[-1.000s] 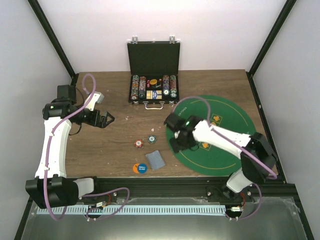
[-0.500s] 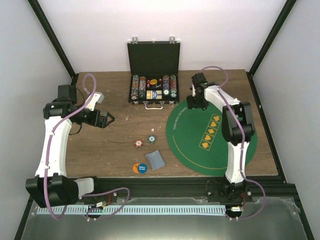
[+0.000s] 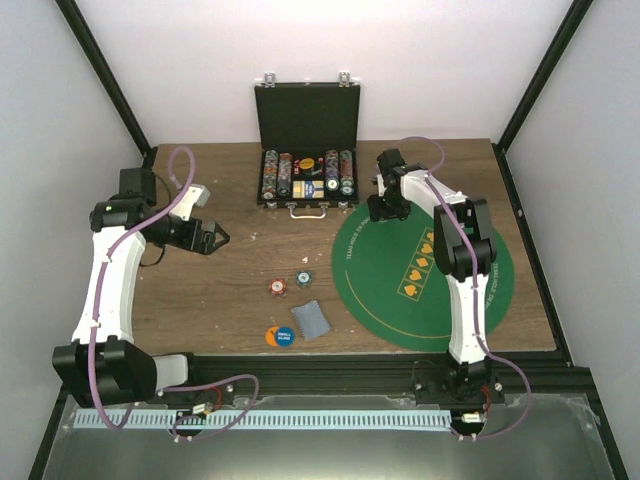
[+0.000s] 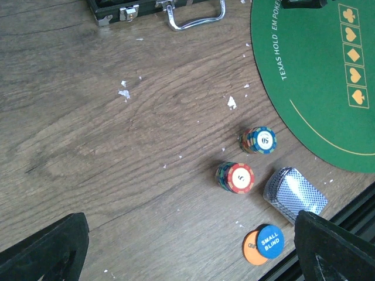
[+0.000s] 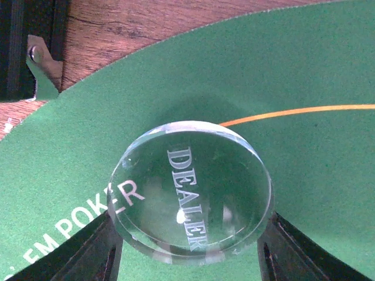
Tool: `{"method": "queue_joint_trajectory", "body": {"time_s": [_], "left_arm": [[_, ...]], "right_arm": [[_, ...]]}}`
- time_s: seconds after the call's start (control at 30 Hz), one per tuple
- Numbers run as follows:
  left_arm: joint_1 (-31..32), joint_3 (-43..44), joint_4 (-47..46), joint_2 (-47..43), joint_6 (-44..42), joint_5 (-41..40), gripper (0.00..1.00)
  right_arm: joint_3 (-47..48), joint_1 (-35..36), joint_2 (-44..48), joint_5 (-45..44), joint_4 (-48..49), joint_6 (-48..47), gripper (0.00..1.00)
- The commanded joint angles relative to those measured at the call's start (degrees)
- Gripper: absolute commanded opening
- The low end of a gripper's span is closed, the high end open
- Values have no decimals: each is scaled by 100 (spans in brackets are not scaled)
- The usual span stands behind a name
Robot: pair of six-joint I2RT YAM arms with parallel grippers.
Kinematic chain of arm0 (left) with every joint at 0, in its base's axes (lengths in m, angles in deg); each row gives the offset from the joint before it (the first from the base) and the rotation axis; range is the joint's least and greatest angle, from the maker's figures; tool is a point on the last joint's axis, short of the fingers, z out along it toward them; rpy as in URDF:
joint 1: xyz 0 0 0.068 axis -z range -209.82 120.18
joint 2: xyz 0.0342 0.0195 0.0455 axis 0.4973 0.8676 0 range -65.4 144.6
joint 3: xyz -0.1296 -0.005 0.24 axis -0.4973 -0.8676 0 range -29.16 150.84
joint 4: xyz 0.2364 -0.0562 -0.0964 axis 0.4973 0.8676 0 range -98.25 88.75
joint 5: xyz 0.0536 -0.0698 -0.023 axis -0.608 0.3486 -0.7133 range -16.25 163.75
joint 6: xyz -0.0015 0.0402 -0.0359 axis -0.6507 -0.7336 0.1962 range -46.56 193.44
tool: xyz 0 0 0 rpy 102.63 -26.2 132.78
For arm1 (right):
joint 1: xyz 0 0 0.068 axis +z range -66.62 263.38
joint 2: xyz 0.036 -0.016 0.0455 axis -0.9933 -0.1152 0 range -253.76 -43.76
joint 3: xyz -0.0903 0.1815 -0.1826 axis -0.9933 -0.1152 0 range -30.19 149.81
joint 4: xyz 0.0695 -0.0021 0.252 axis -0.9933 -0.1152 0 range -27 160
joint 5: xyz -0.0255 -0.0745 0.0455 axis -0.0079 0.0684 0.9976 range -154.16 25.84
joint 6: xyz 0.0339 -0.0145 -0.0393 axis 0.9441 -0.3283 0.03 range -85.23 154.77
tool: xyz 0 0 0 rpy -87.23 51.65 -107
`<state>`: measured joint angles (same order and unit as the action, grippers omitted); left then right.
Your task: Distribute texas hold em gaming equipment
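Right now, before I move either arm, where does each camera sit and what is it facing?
Top external: above and behind the bases, looking down the table; both arms show, with the black case and green mat.
Left wrist: raised at the left, facing down and right; the open left gripper frames chip stacks, cards and small blind button.
Right wrist: low over the mat, facing down; the right gripper clamps the clear dealer button.
Shared: top and left wrist both see chips, cards, case, mat.
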<state>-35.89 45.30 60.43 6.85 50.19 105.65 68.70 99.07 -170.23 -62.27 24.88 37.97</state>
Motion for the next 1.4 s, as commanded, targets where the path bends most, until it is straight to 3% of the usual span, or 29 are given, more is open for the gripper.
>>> {"method": "queue_joint_trajectory", "body": {"time_s": [0.0,0.23,0.57,0.7,0.83,0.97,1.1,1.2,1.37], "left_arm": [[17,27,-5,61,-100,1,97],[16,35,14,53,-101,-6,97],[17,71,48,44,-123,-2,97],[16,96,72,28,-120,10,97],[18,96,83,9,-124,63,97],[26,75,88,-8,-119,85,97],[45,50,78,-67,-82,73,97],[43,13,67,-130,8,0,97],[42,-186,-84,-358,151,-321,97]], "right_arm": [[221,17,-192,169,-114,-123,34],[401,21,-325,227,-186,-89,43],[611,27,-7,132,-410,-115,88],[549,55,759,53,-487,-107,91],[-280,326,2060,245,-152,-250,91],[-1496,1270,3299,924,366,-676,89],[-2596,2913,4062,1951,1160,-1064,88],[-3164,4003,4102,1997,1870,-1396,88],[-3122,4883,3390,1595,2166,-1744,86]]}}
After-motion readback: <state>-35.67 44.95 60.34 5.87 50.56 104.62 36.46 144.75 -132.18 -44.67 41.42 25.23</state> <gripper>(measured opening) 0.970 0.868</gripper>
